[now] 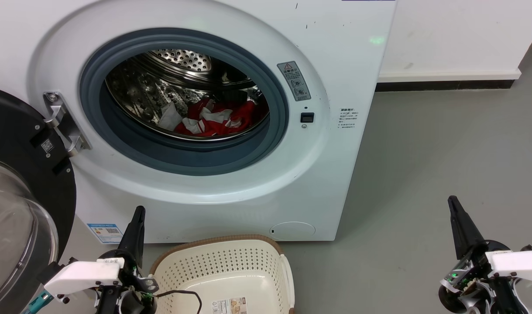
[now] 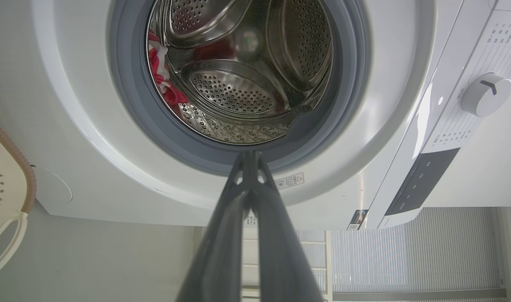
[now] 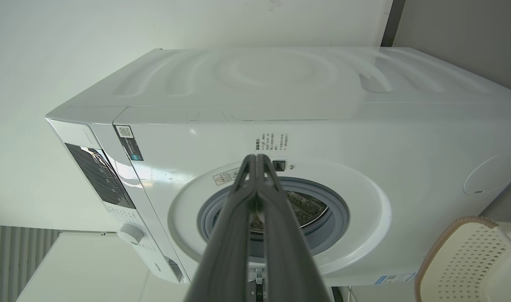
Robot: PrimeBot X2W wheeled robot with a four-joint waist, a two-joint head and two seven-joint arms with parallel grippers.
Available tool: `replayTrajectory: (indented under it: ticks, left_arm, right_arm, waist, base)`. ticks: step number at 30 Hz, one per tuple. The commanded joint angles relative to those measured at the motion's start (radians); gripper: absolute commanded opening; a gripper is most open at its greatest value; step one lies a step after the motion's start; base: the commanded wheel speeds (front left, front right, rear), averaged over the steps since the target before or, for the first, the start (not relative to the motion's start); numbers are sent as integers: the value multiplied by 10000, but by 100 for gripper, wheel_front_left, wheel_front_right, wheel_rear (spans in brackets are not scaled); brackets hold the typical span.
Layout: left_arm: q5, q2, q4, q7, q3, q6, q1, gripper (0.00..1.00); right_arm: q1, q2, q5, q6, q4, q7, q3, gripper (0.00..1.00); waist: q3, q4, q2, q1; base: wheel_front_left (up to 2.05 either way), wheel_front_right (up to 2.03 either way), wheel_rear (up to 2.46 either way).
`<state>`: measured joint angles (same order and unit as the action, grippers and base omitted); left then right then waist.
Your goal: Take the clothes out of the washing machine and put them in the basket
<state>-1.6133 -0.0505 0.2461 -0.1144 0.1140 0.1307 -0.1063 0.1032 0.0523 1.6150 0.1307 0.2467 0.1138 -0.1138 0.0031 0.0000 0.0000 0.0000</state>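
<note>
The white washing machine [image 1: 344,69] stands in front of me with its black-framed glass door [image 1: 12,196] swung open to the left. Red and white clothes [image 1: 217,118] lie at the bottom of the steel drum; the left wrist view shows the clothes [image 2: 159,71] at the drum's left. The cream basket [image 1: 231,266] with a brown rim sits on the floor below the porthole. My left gripper [image 1: 139,210] is shut, low at the basket's left, well clear of the porthole. My right gripper [image 1: 452,200] is shut, out over the floor to the right. In the wrist views the left gripper [image 2: 250,154] and right gripper [image 3: 256,157] have fingertips pressed together, holding nothing.
A grey floor [image 1: 444,152] stretches to the machine's right, up to a white wall with a dark skirting [image 1: 444,83]. A black cable [image 1: 183,293] hangs into the basket's near-left corner, and a paper label [image 1: 231,305] lies inside it.
</note>
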Motion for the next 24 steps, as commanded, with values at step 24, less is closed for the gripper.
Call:
replayTrajectory:
  ticks: [24]
  left_arm:
    - [11, 11, -1, -9, 12, 27, -70, 0]
  right_arm:
    - [141, -32, -47, 0, 10, -15, 9, 0]
  waist:
    - [0, 0, 0, 0]
  base:
    - [0, 0, 0]
